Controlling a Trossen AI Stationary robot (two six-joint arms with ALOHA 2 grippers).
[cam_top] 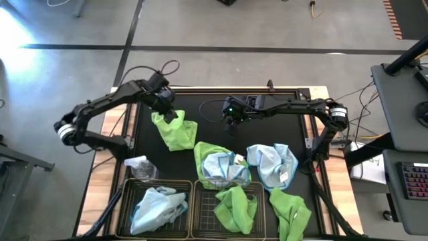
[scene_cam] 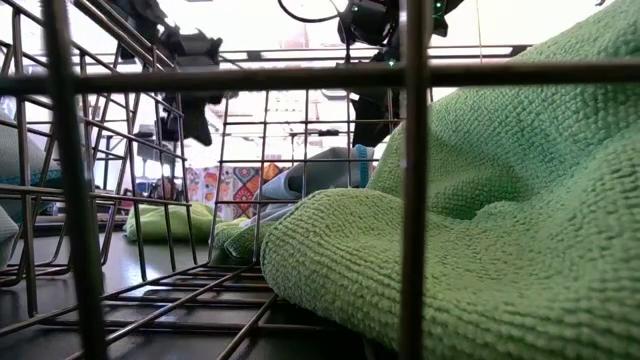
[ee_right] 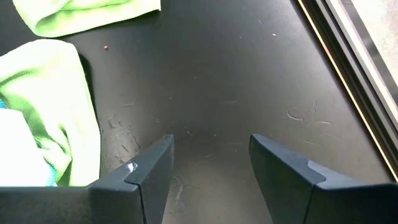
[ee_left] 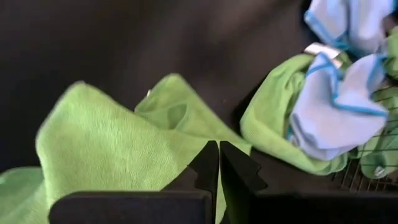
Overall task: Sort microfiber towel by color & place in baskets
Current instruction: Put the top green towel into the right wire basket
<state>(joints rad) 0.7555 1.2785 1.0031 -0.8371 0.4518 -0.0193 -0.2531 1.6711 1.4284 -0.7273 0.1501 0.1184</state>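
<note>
Green towel [cam_top: 175,131] at ten o'clock on mat [cam_top: 214,107], not yet held, under left gripper [cam_top: 168,114] (jaws pressed together). Lift high, clear pile, drop into right-hand basket [cam_top: 229,186]. Right gripper [cam_top: 233,122] spread, empty.

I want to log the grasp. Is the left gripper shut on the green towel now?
No, shut but empty. In the left wrist view the left gripper has its fingers together, with the green towel loose beneath them. From above it sits over that towel's top edge.
</note>
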